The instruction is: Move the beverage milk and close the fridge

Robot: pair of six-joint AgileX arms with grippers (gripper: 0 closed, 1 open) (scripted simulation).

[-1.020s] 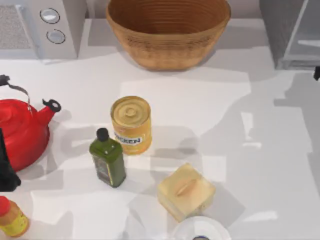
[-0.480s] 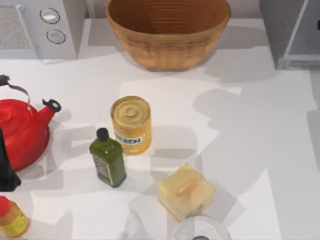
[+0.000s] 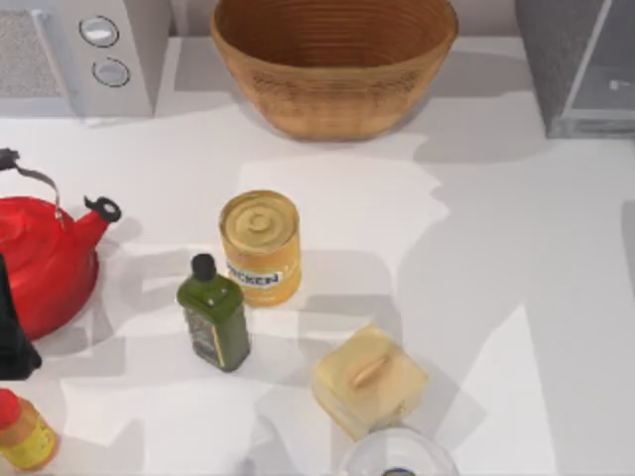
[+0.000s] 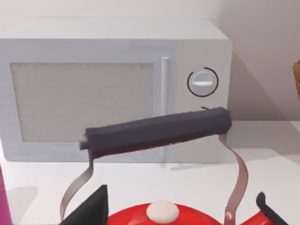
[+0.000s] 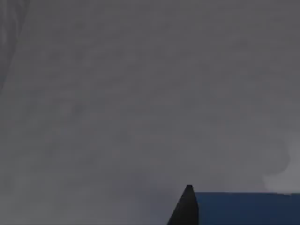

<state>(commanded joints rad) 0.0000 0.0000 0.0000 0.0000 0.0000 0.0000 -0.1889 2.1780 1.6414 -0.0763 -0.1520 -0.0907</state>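
Your right hand's dark fingertip (image 5: 186,206) sits right against the blue top of the beverage milk (image 5: 246,208), close up to the fridge (image 3: 580,64) and its grey panel. Whether that hand is clamped on the carton, you can't tell. Your left arm (image 3: 12,332) is parked beside the red kettle (image 3: 45,258).
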